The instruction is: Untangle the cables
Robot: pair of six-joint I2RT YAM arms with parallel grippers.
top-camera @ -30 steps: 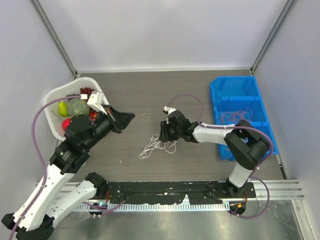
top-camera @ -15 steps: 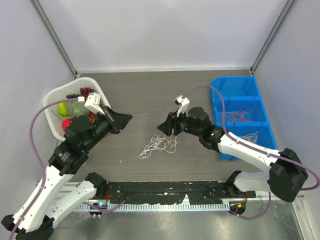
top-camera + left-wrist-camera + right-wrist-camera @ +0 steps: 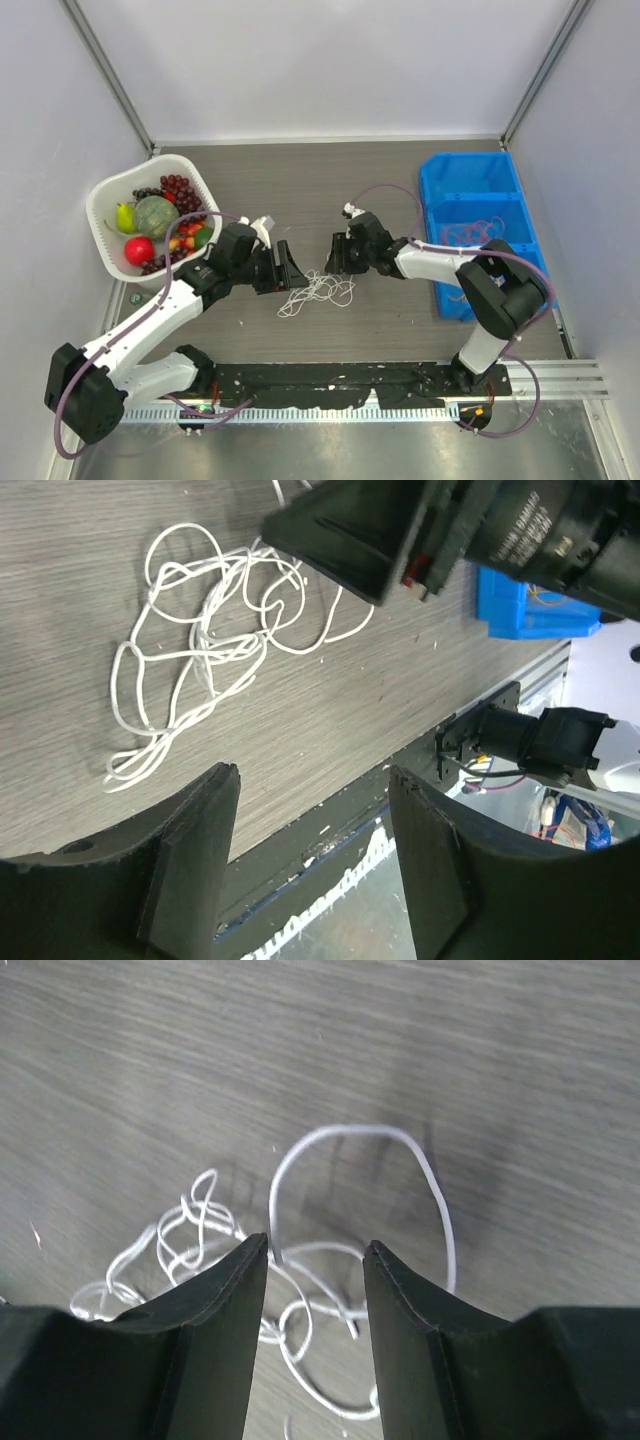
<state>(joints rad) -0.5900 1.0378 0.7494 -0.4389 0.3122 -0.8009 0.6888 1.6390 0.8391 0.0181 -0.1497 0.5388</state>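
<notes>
At the near side of the bench (image 3: 400, 330), ahead of the two arm bases, a loose tangle of white cable (image 3: 318, 290) lies flat on the grey wood-grain surface, between the two tools and a little nearer than either. The left tool (image 3: 290, 270) is held well above the bench, just beside the left edge of the tangle, with its fingers (image 3: 190, 850) standing apart. In the left wrist view the whole tangle lies out past the fingertips, not in the gap, and nothing is held. The right tool (image 3: 332, 255) faces it from the far right of the tangle, and its fingers (image 3: 225, 1310) are also apart. In the right wrist view one big loop of the white cable arches beyond the tips, and a strand of it runs down into the open gap. I cannot tell whether that strand touches either finger, and it is not clamped. Farther back on the left stands a white basket (image 3: 100, 200) of fruit, well apart from the tangle. Far right is a blue bin (image 3: 436, 200), whose middle compartment holds reddish cables (image 3: 475, 232) in loose coils.
</notes>
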